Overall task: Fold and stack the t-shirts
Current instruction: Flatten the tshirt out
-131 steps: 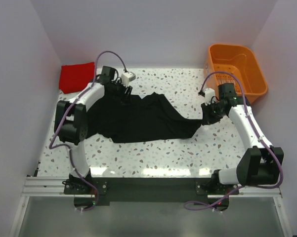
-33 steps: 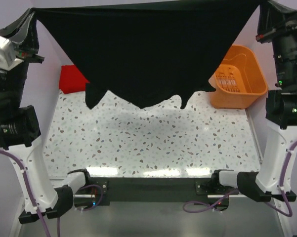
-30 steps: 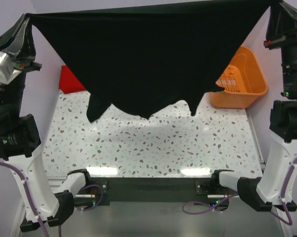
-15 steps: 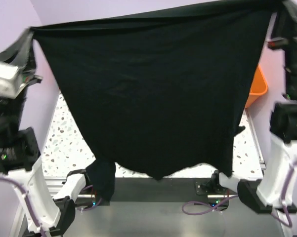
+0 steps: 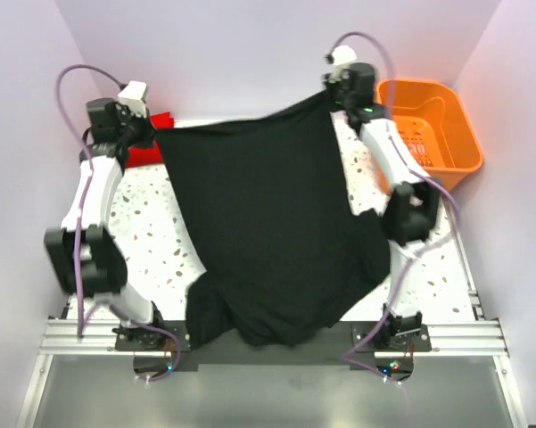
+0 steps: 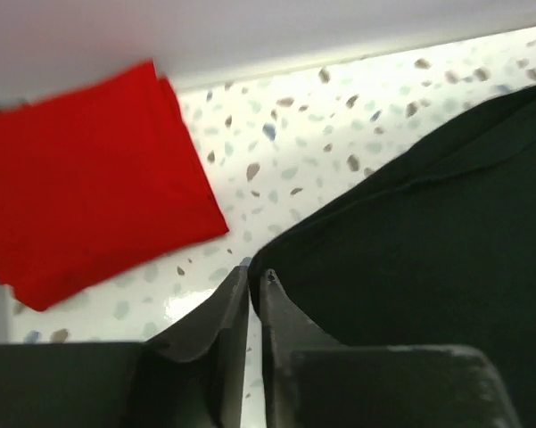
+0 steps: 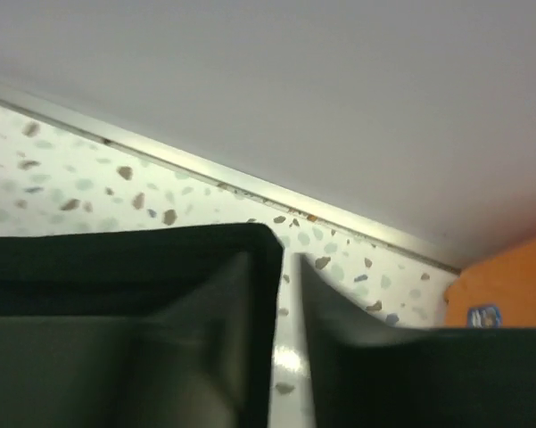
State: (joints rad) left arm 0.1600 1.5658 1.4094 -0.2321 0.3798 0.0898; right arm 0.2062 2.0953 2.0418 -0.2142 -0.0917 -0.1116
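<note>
The black t-shirt [image 5: 276, 232] is held spread over the table from the far edge to the near edge, where its bunched end hangs over the front rail. My left gripper [image 5: 150, 135] is raised at the far left, shut on a corner of the shirt [image 6: 401, 250]; in the left wrist view the cloth is pinched at the tips of this gripper [image 6: 254, 272]. My right gripper [image 5: 332, 100] is at the shirt's far right corner. Its jaws [image 7: 288, 254] stand slightly apart, with table showing between them and black cloth [image 7: 125, 254] draped over one finger. The folded red t-shirt [image 6: 89, 214] lies at the far left corner.
An orange basket [image 5: 468, 134] stands at the far right corner, just right of the right arm, and its edge [image 7: 508, 285] shows in the right wrist view. The back wall runs close behind both grippers. Speckled tabletop [image 5: 152, 241] shows left of the shirt.
Both arms have come down from high up to above the far edge of the table, lowering the hanging black shirt. The right jaws have parted a little.
</note>
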